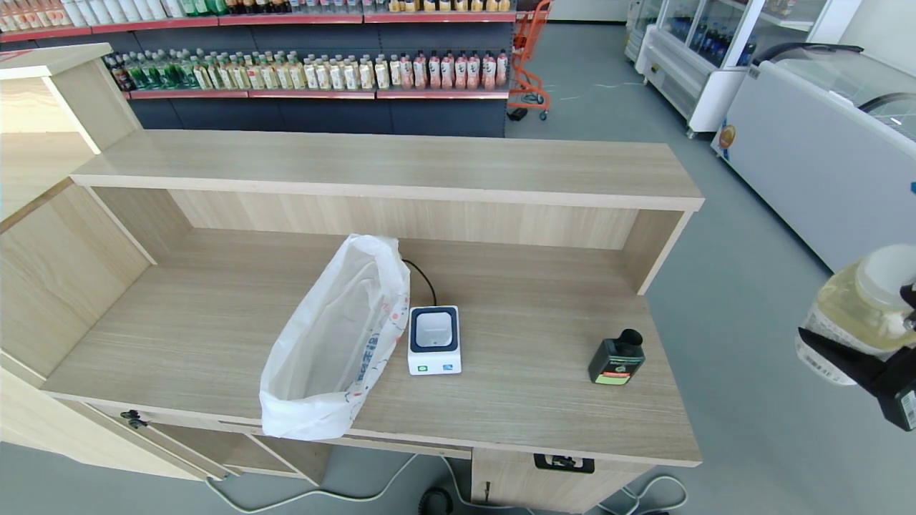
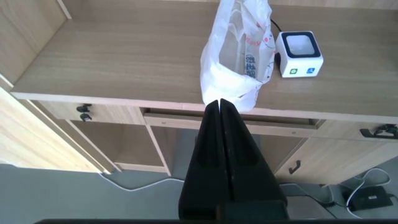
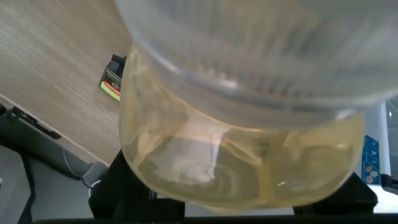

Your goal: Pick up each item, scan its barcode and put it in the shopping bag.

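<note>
Closest, well off to the right of the scanner [image 1: 434,339] and out past the counter [image 1: 515,400] edge, the right gripper [image 1: 862,336] pinches a bottle [image 1: 859,307] of pale yellow liquid, its black fingers clamped across the body. The bottle's long axis runs steeply, leaning a little, with the whitish cap end uppermost and the labelled base end lower, on the scanner's side. I can't make out a barcode on it.

Lower down, on the near side of the scanner and in front of the counter, the left gripper [image 2: 221,109] hangs with its fingers pressed together, holding nothing.

On the counter, the bag [image 1: 336,343] stands open just left of the scanner, its mouth stretched long from the near edge towards the back. The scanner's window faces up. To the right of the scanner, between it and the held bottle, a dark bottle [image 1: 617,355] seems to stand upright, black cap on top.

As I judge it, the coming move turns on carrying the yellow bottle leftward over the dark one to the window, label turned down. The right arm already has it, so that arm should make the move. The bag lies just beyond, on the same line.
</note>
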Tool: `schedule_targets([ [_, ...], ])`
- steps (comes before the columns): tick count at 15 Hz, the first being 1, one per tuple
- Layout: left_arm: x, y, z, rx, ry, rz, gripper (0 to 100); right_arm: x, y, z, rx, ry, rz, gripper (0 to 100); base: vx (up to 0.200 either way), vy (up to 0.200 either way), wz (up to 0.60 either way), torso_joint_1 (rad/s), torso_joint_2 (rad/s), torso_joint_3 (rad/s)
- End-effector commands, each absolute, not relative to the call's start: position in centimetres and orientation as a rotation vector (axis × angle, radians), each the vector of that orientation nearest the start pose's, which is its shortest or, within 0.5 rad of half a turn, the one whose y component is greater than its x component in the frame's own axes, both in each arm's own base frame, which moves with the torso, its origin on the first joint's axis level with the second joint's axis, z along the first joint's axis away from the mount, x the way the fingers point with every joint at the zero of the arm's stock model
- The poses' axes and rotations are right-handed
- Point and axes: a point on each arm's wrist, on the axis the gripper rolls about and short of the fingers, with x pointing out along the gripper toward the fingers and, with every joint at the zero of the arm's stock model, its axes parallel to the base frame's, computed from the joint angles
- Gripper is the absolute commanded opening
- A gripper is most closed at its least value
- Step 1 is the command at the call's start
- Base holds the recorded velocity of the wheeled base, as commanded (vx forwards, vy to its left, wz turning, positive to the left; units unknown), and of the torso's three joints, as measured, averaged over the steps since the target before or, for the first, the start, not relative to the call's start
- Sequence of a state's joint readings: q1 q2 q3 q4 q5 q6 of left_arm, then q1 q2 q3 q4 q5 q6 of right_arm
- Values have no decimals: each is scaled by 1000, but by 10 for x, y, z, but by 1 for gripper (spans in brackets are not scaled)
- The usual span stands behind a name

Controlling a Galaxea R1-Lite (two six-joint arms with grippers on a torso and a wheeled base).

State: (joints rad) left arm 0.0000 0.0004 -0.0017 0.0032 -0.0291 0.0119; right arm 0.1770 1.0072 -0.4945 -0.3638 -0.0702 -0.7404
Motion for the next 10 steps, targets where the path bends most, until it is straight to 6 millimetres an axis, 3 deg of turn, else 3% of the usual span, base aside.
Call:
schedule_targets([
  [1,-23,-1,76,12,1,-29,0,123,20,217,-755,93,154,0,0,0,0,0,0,0],
  [8,-23,-1,76,14,1,-29,0,111,18,209,-753,97,150,0,0,0,0,0,0,0],
  [10,-23,-1,75,12,3,-29,0,112,18,211,-753,93,149,0,0,200,0,5,-2,0],
])
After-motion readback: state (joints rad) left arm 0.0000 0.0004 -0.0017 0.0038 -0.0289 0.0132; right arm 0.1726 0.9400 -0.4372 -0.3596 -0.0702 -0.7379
